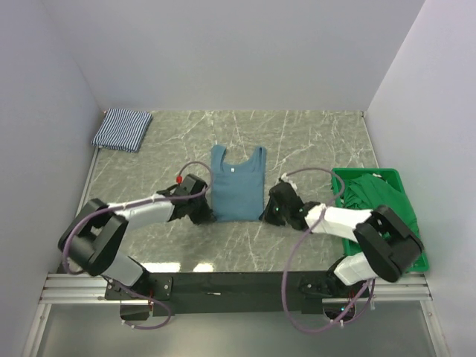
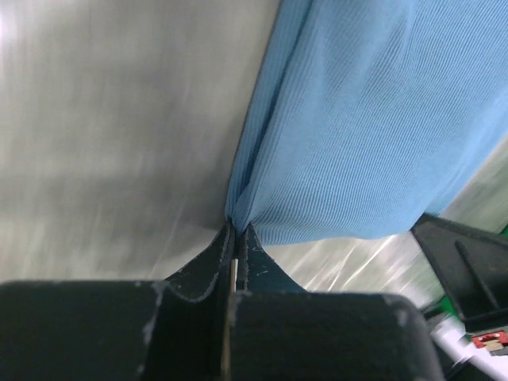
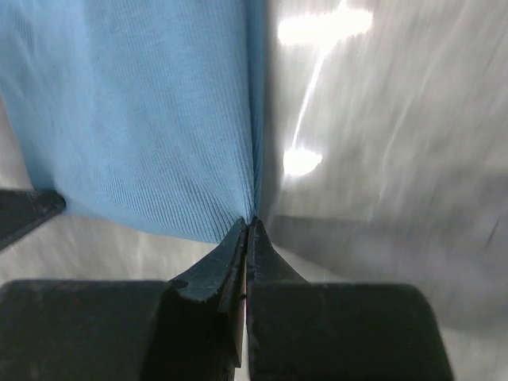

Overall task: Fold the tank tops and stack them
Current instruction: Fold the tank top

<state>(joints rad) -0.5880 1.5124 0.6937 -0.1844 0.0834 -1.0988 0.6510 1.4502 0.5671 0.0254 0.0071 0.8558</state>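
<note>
Teal top [image 1: 236,186], limp and light: left gripper [image 2: 237,236] and right gripper [image 3: 248,228] each pinched closed on a hem corner, likely the best holds for folding

Left end effector [image 2: 236,238] pinched shut on teal tank top [image 2: 373,119] bottom corner, w/ table [image 2: 103,119] beneath.

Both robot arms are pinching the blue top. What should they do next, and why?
Probably lift both corners together and carry them toward the straps. The left gripper and right gripper are each shut on a bottom corner of the teal tank top, which lies flat, unfolded.
</note>
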